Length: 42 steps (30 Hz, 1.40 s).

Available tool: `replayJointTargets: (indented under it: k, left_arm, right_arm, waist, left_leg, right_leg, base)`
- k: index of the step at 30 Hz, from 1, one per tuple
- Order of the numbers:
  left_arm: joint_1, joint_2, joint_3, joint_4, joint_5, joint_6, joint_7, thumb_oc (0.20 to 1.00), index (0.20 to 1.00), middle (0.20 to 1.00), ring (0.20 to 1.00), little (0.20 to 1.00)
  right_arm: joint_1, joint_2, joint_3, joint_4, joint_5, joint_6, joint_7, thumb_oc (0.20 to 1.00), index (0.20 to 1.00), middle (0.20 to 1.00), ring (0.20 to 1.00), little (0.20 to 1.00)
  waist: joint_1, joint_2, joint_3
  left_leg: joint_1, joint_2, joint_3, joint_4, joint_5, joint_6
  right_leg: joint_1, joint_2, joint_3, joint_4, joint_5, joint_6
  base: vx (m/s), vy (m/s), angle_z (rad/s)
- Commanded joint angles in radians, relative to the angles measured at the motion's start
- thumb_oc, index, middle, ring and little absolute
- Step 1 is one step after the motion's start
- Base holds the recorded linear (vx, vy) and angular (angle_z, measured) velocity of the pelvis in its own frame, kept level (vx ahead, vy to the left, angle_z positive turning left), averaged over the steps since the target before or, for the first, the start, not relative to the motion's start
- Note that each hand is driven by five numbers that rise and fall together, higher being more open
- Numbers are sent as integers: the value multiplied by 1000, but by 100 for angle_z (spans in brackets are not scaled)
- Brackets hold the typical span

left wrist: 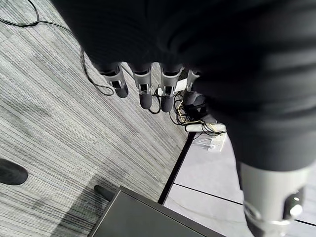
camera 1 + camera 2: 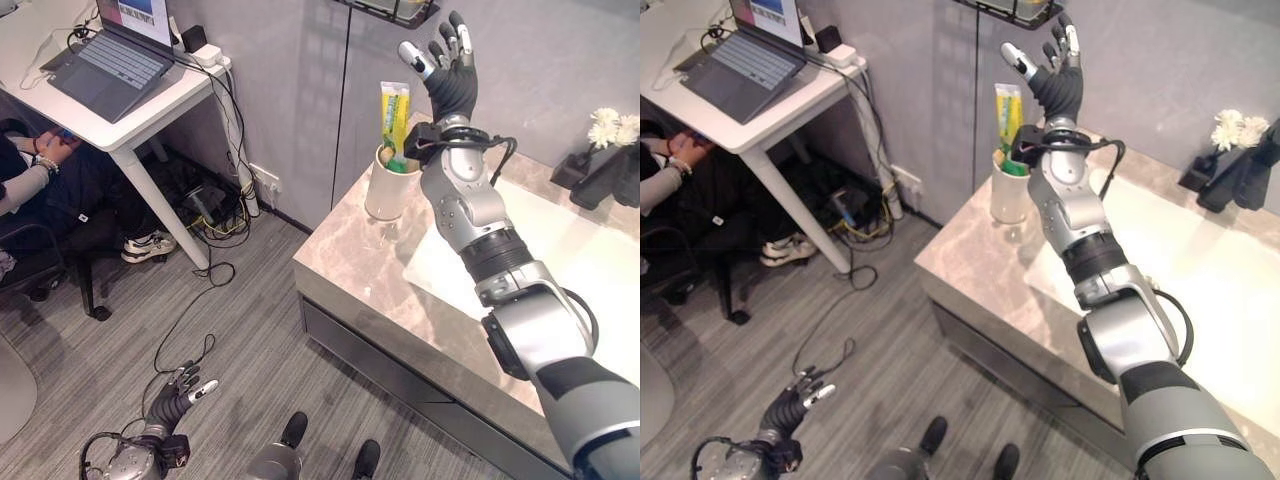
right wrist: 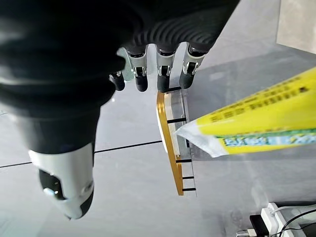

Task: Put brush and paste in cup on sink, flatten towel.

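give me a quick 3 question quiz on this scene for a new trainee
1. True or false: the toothpaste tube stands in the cup.
2. The right hand is: A) curled round the tube, B) open above the cup, C) pressing the towel.
3. Fill in: the left hand hangs low over the ____.

Key: 1 true. 2 B. 3 floor.
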Motion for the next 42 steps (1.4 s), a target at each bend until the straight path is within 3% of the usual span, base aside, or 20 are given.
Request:
replayJointTargets:
  k: [1, 2, 7, 9, 10, 11, 13, 15, 16, 18, 19, 22, 25, 30, 31, 32, 33, 34, 39, 42]
  left_arm:
    - [-22, 21, -27, 0, 57, -41, -10, 1000, 1000, 1000, 1000, 1000]
    - [-22, 21, -27, 0, 57, -41, -10, 1000, 1000, 1000, 1000, 1000]
    - [-30, 7, 62, -48, 65, -65, 11, 1000, 1000, 1000, 1000, 1000]
    - [-24, 2, 82, -63, 65, -70, 18, 1000, 1000, 1000, 1000, 1000]
    - [-15, -16, 135, -81, 73, -79, 31, 1000, 1000, 1000, 1000, 1000]
    - [-15, -15, 134, -81, 73, -79, 31, 1000, 1000, 1000, 1000, 1000]
    - [-13, -48, 224, -109, 105, -104, 58, 1000, 1000, 1000, 1000, 1000]
    - [-13, -66, 271, -124, 118, -119, 80, 1000, 1000, 1000, 1000, 1000]
    - [-13, -60, 266, -126, 120, -118, 81, 1000, 1000, 1000, 1000, 1000]
    - [-10, -69, 312, -152, 132, -127, 104, 1000, 1000, 1000, 1000, 1000]
    - [-13, -73, 348, -162, 147, -133, 126, 1000, 1000, 1000, 1000, 1000]
    - [-15, -85, 395, -179, 175, -137, 161, 1000, 1000, 1000, 1000, 1000]
    - [-36, -92, 423, -213, 184, -144, 192, 1000, 1000, 1000, 1000, 1000]
    - [-52, -87, 450, -267, 192, -147, 204, 1000, 1000, 1000, 1000, 1000]
    - [-64, -60, 461, -293, 208, -156, 204, 809, 809, 809, 809, 809]
    - [-66, -47, 464, -306, 214, -165, 202, 514, 514, 514, 514, 514]
    - [-65, -34, 481, -323, 221, -179, 198, 432, 432, 432, 432, 432]
    - [-65, -23, 487, -327, 232, -190, 199, 200, 200, 200, 200, 200]
    - [-82, 10, 464, -365, 197, -215, 173, 200, 200, 200, 200, 200]
    - [-89, 25, 406, -368, 144, -197, 118, 200, 200, 200, 200, 200]
  right_arm:
    - [-12, -74, -34, -103, -92, -46, -5, 1000, 1000, 1000, 1000, 1000]
    - [-9, -74, -35, -106, -93, -45, -6, 1000, 1000, 1000, 1000, 1000]
    - [116, -260, -76, -342, -223, -47, -2, 1000, 1000, 1000, 1000, 1000]
    - [169, -280, -107, -402, -244, -53, -3, 1000, 1000, 1000, 1000, 1000]
    - [274, -345, -189, -520, -319, -61, -15, 1000, 1000, 1000, 1000, 1000]
    - [277, -345, -191, -522, -319, -60, -15, 1000, 1000, 1000, 1000, 1000]
    - [467, -478, -359, -650, -511, -66, -77, 1000, 1000, 1000, 1000, 1000]
    - [594, -521, -501, -712, -594, -65, -129, 1000, 1000, 1000, 1000, 1000]
    - [613, -517, -516, -724, -597, -61, -130, 1000, 1000, 1000, 1000, 1000]
    - [741, -525, -689, -744, -656, -57, -207, 1000, 1000, 1000, 1000, 1000]
    - [843, -504, -832, -756, -677, -58, -267, 1000, 1000, 1000, 1000, 1000]
    - [962, -449, -1001, -725, -694, -43, -371, 1000, 1000, 1000, 1000, 1000]
    - [1060, -362, -1111, -690, -674, -30, -435, 1000, 1000, 1000, 1000, 1000]
    - [1162, -281, -1173, -611, -618, -13, -462, 1000, 1000, 1000, 1000, 1000]
    - [1195, -260, -1179, -536, -610, 8, -489, 1000, 1000, 1000, 1000, 1000]
    - [1226, -267, -1183, -477, -634, 41, -517, 1000, 1000, 1000, 1000, 1000]
    - [1276, -290, -1195, -433, -714, 95, -543, 1000, 1000, 1000, 1000, 1000]
    - [1278, -287, -1182, -419, -735, 91, -540, 1000, 1000, 1000, 1000, 1000]
    - [1275, -252, -1129, -199, -643, 82, -525, 1000, 1000, 1000, 1000, 1000]
    - [1263, -226, -1098, 26, -481, 49, -472, 1000, 1000, 1000, 1000, 1000]
  waist:
    - [-8, -23, -27]
    - [-7, -23, -27]
    - [-33, -15, -41]
    - [-37, -13, -44]
    - [-53, -8, -49]
    - [-52, -9, -49]
    - [-88, 1, -55]
    - [-115, 7, -58]
    - [-110, 4, -60]
    - [-132, 7, -66]
    - [-156, 12, -70]
    - [-196, 21, -72]
    - [-230, 30, -77]
    - [-268, 41, -77]
    - [-289, 52, -73]
    - [-296, 55, -72]
    - [-307, 60, -67]
    - [-313, 66, -68]
    - [-344, 87, -58]
    - [-355, 110, -45]
  left_leg:
    - [79, -11, 60, -1, -64, 12]
    - [79, -10, 60, -1, -64, 12]
    - [89, -7, 73, -1, -69, 12]
    - [92, -5, 77, -1, -71, 12]
    - [98, -3, 83, -1, -74, 13]
    - [98, -3, 84, -1, -74, 13]
    - [101, -3, 99, -1, -77, 12]
    - [102, -3, 107, -1, -80, 10]
    - [103, -3, 106, -1, -80, 10]
    - [101, -3, 112, -1, -80, 9]
    - [98, -1, 119, -1, -81, 8]
    - [89, -3, 132, -1, -72, 5]
    - [84, -1, 140, -1, -72, 3]
    - [86, 2, 151, -1, -72, -1]
    - [85, 2, 162, -1, -72, -2]
    - [84, 3, 173, -1, -72, -2]
    - [86, 4, 183, -1, -69, -2]
    - [85, 5, 194, -1, -72, 0]
    - [87, 12, 244, -1, -74, 0]
    - [88, 12, 249, -1, -70, -4]
  right_leg:
    - [72, -47, 32, 10, -29, 63]
    - [72, -47, 32, 10, -29, 63]
    - [75, -48, 39, 10, -29, 66]
    - [76, -48, 42, 10, -29, 67]
    - [75, -49, 48, 10, -29, 69]
    - [75, -49, 48, 10, -29, 69]
    - [69, -51, 60, 10, -28, 75]
    - [66, -52, 64, 10, -27, 77]
    - [66, -52, 63, 10, -27, 77]
    - [60, -52, 69, 10, -25, 78]
    - [51, -52, 76, 10, -23, 80]
    - [33, -51, 91, 10, -11, 81]
    - [23, -49, 105, 10, -10, 81]
    - [18, -44, 122, 10, -10, 77]
    - [12, -43, 132, 10, -7, 77]
    - [5, -41, 139, 10, -4, 77]
    - [0, -38, 147, 10, -1, 77]
    - [-7, -36, 159, 10, 0, 77]
    - [-34, -24, 218, 10, 7, 74]
    - [-38, -21, 226, 10, 7, 69]
  base:
    - [0, 0, 0]
    - [0, 0, 0]
    - [-1, 2, 1]
    - [0, 8, -2]
    - [-2, 18, -6]
    - [-6, 41, -9]
    - [-6, 39, -13]
    - [-4, 29, -11]
    - [1, 16, -6]
    - [-13, 19, -19]
    - [-62, 28, -26]
    - [-35, 12, -13]
    - [-27, -10, -26]
    - [-17, -19, -11]
    - [-30, -14, -7]
    - [-44, -21, -9]
    - [-24, -13, -24]
    - [-16, -8, -24]
    - [-20, -8, -51]
    - [16, -29, -15]
